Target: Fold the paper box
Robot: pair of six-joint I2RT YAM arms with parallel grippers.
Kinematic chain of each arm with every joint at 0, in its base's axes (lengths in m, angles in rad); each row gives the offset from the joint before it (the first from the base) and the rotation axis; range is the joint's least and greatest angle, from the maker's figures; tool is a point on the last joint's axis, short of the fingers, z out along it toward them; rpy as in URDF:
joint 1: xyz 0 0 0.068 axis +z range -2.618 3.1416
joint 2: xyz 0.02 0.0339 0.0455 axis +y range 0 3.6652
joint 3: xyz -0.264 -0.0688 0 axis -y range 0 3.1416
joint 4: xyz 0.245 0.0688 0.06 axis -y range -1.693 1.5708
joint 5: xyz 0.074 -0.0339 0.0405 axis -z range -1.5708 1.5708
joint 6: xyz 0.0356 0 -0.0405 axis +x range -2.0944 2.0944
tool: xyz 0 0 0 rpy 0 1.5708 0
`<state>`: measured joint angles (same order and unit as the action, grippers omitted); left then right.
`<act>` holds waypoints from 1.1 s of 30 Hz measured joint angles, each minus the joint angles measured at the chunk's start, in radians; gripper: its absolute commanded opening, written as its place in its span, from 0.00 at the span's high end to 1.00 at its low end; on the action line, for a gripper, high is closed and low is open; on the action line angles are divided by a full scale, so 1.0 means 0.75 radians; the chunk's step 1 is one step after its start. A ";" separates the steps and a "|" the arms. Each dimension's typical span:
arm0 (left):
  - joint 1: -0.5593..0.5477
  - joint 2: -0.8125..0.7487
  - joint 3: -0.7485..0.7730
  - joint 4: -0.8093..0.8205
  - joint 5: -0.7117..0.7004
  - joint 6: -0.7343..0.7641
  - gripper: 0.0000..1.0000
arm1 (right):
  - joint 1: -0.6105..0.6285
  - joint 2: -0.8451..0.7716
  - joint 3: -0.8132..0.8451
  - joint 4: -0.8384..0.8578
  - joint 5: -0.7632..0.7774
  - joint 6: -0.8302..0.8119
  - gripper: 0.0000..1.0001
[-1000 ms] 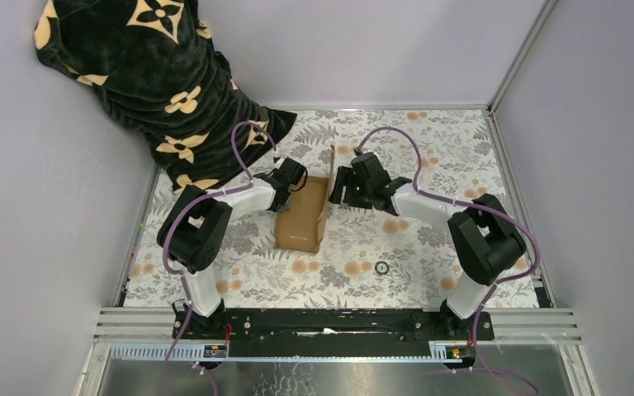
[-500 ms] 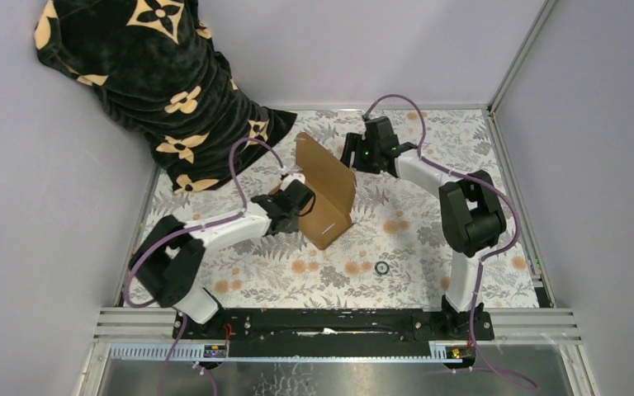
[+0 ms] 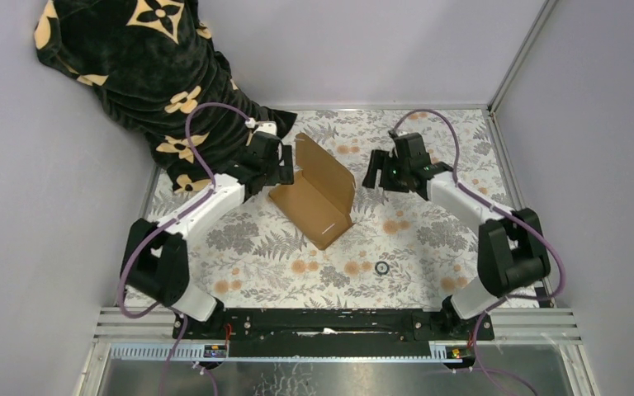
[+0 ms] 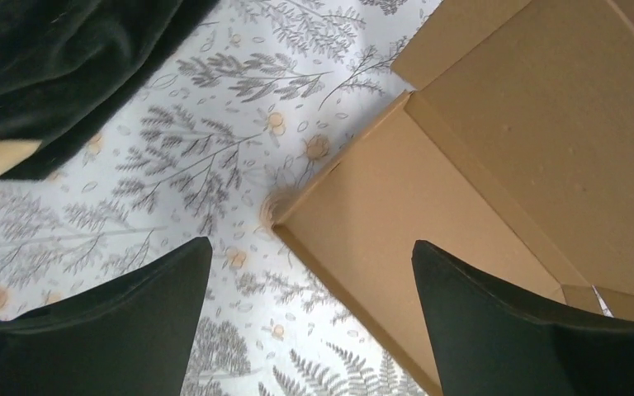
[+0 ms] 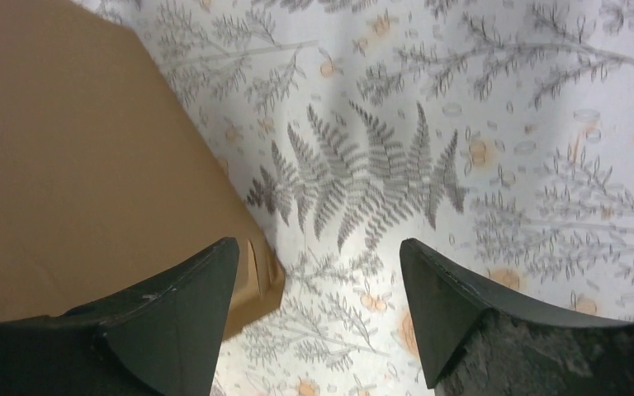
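Observation:
The paper box is brown cardboard lying at mid-table on the floral cloth, one panel flat and its far-right panel folded upright. My left gripper hovers at the box's left back corner, open and holding nothing. In the left wrist view the box shows its flat panel, a crease and a raised wall, with the left gripper over its corner. My right gripper stands open just right of the upright panel. In the right wrist view the box lies beside the left finger, the right gripper over bare cloth.
A black blanket with beige flowers is heaped at the back left, close to the left arm. A small black ring lies in front of the box. Metal rails and grey walls bound the table.
The left gripper has opened, let go of the box and risen above it. The right arm has swung right, away from the upright panel. The box turned earlier, then stayed put.

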<state>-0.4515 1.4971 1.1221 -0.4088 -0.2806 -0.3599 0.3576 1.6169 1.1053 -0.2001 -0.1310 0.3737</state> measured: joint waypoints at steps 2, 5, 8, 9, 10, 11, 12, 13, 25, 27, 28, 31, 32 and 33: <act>0.032 0.062 0.018 0.043 0.055 0.039 0.02 | 0.001 -0.071 -0.075 -0.001 -0.010 0.000 0.20; 0.036 0.192 0.044 0.107 0.131 0.117 0.05 | 0.001 -0.143 -0.169 0.000 -0.028 0.000 0.20; 0.035 0.282 0.045 0.145 0.169 0.182 0.21 | 0.001 -0.174 -0.232 0.004 -0.050 0.001 0.21; 0.035 0.303 0.045 0.156 0.173 0.196 0.27 | 0.001 -0.180 -0.250 0.005 -0.061 0.001 0.21; 0.035 0.325 0.044 0.172 0.172 0.219 0.29 | 0.001 -0.185 -0.266 0.006 -0.069 0.001 0.21; 0.035 0.338 0.041 0.191 0.170 0.235 0.31 | 0.001 -0.188 -0.277 0.007 -0.076 0.001 0.21; 0.034 0.344 0.033 0.218 0.165 0.249 0.32 | 0.001 -0.191 -0.290 0.010 -0.089 0.002 0.21; 0.032 0.344 0.021 0.247 0.156 0.264 0.33 | 0.001 -0.192 -0.297 0.013 -0.097 0.002 0.21; 0.034 0.488 0.125 0.386 0.107 0.391 0.33 | 0.001 -0.195 -0.320 0.087 -0.169 0.022 0.22; 0.041 0.543 0.160 0.385 0.136 0.393 0.34 | 0.001 -0.195 -0.332 0.100 -0.175 0.022 0.22; 0.046 0.556 0.163 0.382 0.150 0.393 0.35 | 0.001 -0.195 -0.338 0.105 -0.179 0.022 0.22; 0.058 0.566 0.162 0.370 0.171 0.393 0.41 | 0.001 -0.195 -0.357 0.115 -0.195 0.022 0.22; 0.061 0.566 0.162 0.371 0.173 0.393 0.43 | 0.001 -0.195 -0.364 0.119 -0.199 0.023 0.22; 0.063 0.566 0.162 0.371 0.176 0.393 0.44 | 0.001 -0.195 -0.369 0.122 -0.201 0.023 0.22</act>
<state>-0.4042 1.9213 1.2434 -0.1307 -0.1482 -0.0654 0.3580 1.4704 0.8284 -0.1085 -0.2817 0.3908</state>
